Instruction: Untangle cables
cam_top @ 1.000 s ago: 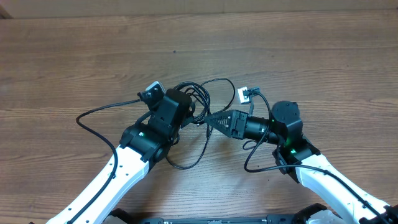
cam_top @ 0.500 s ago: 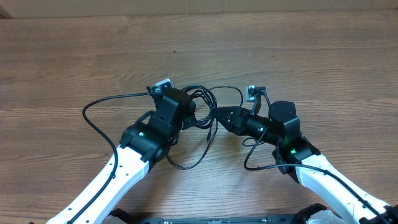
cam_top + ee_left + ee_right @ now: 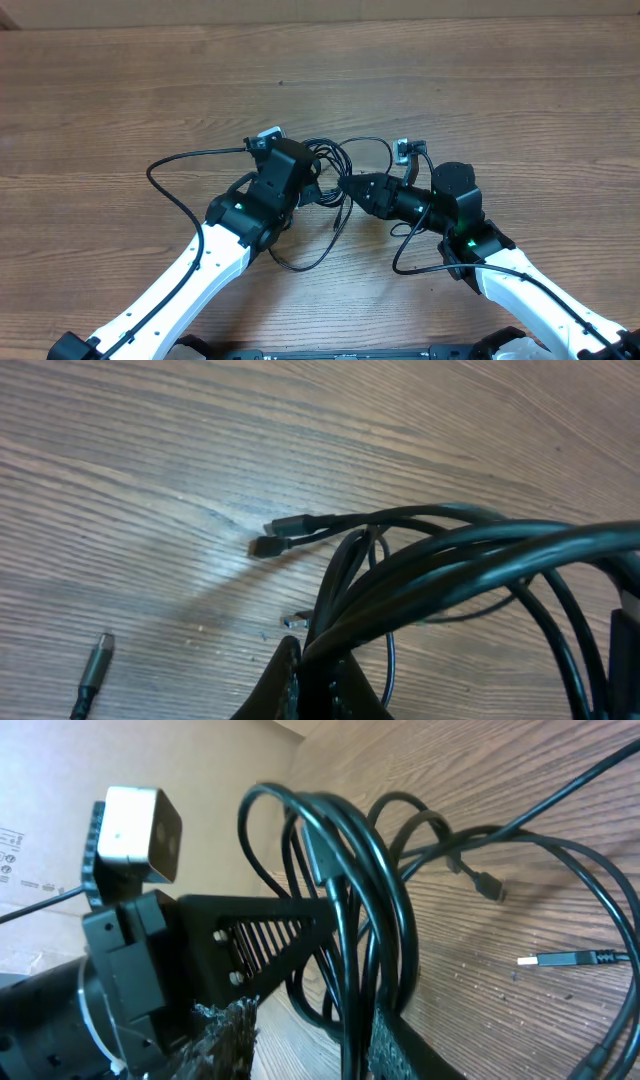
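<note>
The cables point(image 3: 335, 152) are thin black cords looped in a bundle between my two grippers. My left gripper point(image 3: 316, 186) is shut on the bundle, and the left wrist view shows the cords point(image 3: 420, 565) pinched at its tips point(image 3: 318, 672). Two small plug ends point(image 3: 275, 536) hang just above the wood. My right gripper point(image 3: 347, 186) faces the left one and is open. In the right wrist view point(image 3: 310, 1045) several cords point(image 3: 350, 910) run between its fingers, against the right finger point(image 3: 400, 1050).
A loose dark plug point(image 3: 95, 665) lies on the wood at lower left in the left wrist view. A silver USB plug point(image 3: 555, 960) lies to the right in the right wrist view. The left arm's camera point(image 3: 130, 830) is close in front of the right gripper. The wooden table point(image 3: 500, 90) extends around.
My left gripper has shifted slightly right with the bundle, dragging its camera cable along. My right gripper has moved slightly into the bundle, its jaws narrower than before.
</note>
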You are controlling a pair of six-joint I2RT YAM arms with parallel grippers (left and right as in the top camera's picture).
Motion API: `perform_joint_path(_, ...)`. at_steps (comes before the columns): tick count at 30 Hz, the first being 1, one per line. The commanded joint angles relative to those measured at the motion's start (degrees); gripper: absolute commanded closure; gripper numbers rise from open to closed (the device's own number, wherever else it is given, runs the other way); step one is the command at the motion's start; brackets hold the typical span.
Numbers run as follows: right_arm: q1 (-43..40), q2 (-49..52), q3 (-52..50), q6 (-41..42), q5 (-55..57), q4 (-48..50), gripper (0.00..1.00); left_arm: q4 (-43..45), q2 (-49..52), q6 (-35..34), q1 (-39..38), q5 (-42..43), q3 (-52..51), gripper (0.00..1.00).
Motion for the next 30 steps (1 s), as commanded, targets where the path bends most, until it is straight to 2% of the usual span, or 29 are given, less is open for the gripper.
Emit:
perform_joint_path(1,0.31,-0.55,0.42,-1.62,-0.48,-0.68,0.65,1.55,0.09,0.85,-0.35,1.27,0.35,0.96)
perform_joint_path(9,0.28,-0.55,0.42,-2.23,0.63,-1.68,0.64,2.78,0.09,0.85,-3.02,2.12,0.35,0.96)
perform_joint_path(12,0.28,-0.55,0.42,-2.21,0.63,-1.68,0.68,3.1,0.09,0.83,-3.54,2.12,0.35,0.96)
perform_joint_path(14,0.28,-0.55,0.42,-2.23,0.61,-1.7,0.77,3.28,0.09,0.85,-3.54,2.1,0.35,0.96)
perform_joint_path(17,0.28,-0.55,0.42,-2.21,0.61,-1.73,0.96,3.32,0.09,0.85,-3.5,1.84,0.35,0.96)
perform_joint_path(25,0.28,-0.55,0.42,-2.21,0.5,-3.93,0.96,2.89,0.09,0.5,-3.23,-7.63,0.35,0.96)
perform_joint_path(30,0.28,-0.55,0.42,-2.21,-0.59,-4.07,0.96,2.8,0.09,-0.7,-1.25,-8.46,0.35,0.96)
